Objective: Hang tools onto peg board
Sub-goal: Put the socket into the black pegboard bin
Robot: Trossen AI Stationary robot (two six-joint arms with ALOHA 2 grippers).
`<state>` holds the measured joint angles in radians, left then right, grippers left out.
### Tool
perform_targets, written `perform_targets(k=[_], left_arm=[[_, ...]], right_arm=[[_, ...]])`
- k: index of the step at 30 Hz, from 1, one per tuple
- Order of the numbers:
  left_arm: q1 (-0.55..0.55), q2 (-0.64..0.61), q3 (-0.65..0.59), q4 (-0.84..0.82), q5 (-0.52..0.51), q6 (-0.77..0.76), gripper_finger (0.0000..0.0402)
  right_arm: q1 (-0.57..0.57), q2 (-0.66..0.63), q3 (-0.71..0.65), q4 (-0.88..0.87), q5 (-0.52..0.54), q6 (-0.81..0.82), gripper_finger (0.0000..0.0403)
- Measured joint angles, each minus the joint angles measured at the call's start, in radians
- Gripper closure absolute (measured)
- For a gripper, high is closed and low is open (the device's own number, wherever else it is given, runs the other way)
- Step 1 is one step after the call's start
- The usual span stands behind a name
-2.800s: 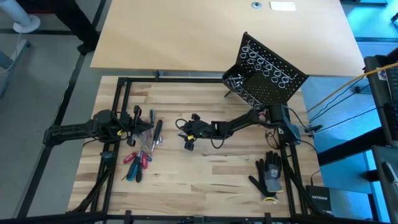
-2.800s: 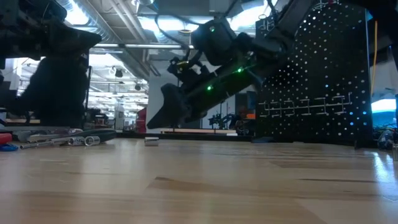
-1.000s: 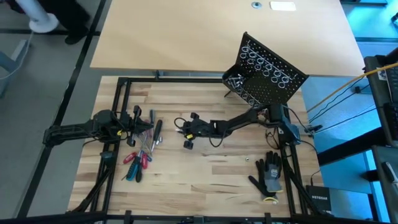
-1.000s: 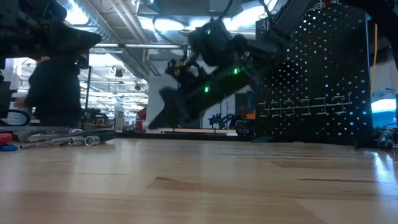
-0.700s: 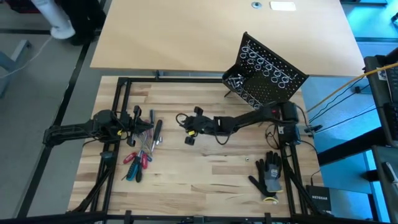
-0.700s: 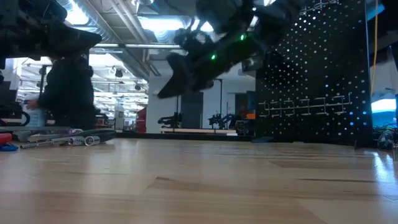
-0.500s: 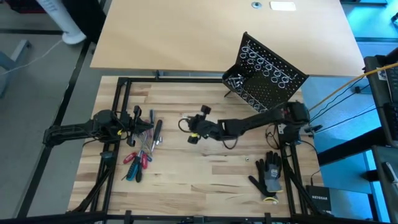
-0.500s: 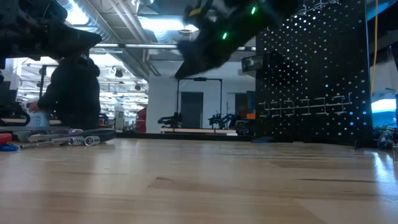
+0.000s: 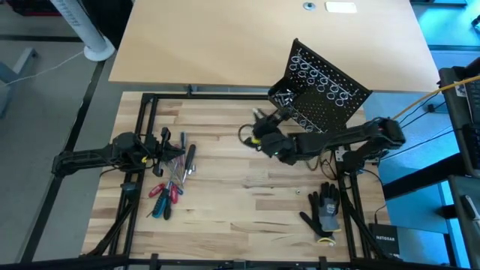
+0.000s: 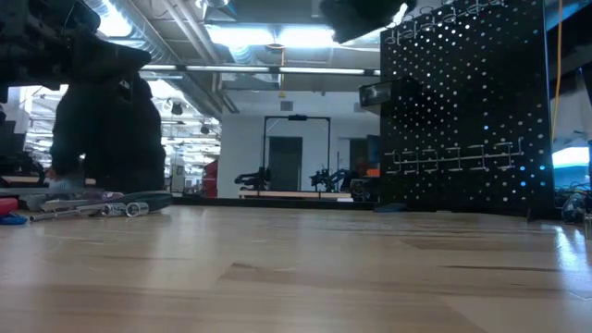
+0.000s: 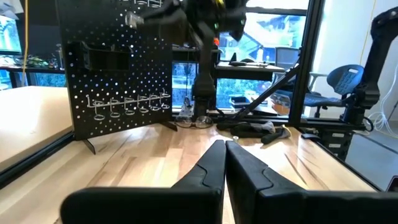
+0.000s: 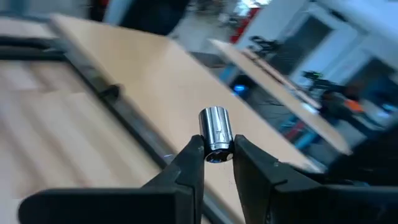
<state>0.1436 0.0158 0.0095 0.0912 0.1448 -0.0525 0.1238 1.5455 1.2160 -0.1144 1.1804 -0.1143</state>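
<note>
Left gripper [image 9: 164, 142] idled at table's left, fingers pressed together, beside tools [image 9: 171, 184] lying loose on wood. Right gripper [image 12: 214, 158] was aloft near peg board [image 9: 324, 94], pinching small silver socket [image 12: 214, 132] by base. Socket looked rigid, light, slick; shallow end-grip probably risked slipping, deeper hold across barrel likely safer.

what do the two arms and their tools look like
Both arms are dark, jointed and slim, with black cables running along them. The left tool has two matte black wedge-shaped fingers tapering to narrow tips on a rounded black base. The right tool has the same black tapered fingers. In the high view the right arm has bulky rounded joints.
</note>
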Motion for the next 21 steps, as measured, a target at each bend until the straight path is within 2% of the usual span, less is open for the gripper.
perform_targets(k=[5, 12, 21], left_arm=[[0.000, 0.000, 0.000, 0.000, 0.000, 0.000, 0.0400], [0.000, 0.000, 0.000, -0.001, 0.000, 0.000, 0.0400], [0.000, 0.000, 0.000, -0.001, 0.000, 0.000, 0.0400]], right_arm=[[-0.005, -0.078, 0.000, -0.040, 0.107, 0.000, 0.0332], [-0.076, -0.143, 0.001, -0.146, 0.104, 0.070, 0.0331], [-0.234, -0.160, 0.001, -0.439, -0.118, 0.380, 0.0331]])
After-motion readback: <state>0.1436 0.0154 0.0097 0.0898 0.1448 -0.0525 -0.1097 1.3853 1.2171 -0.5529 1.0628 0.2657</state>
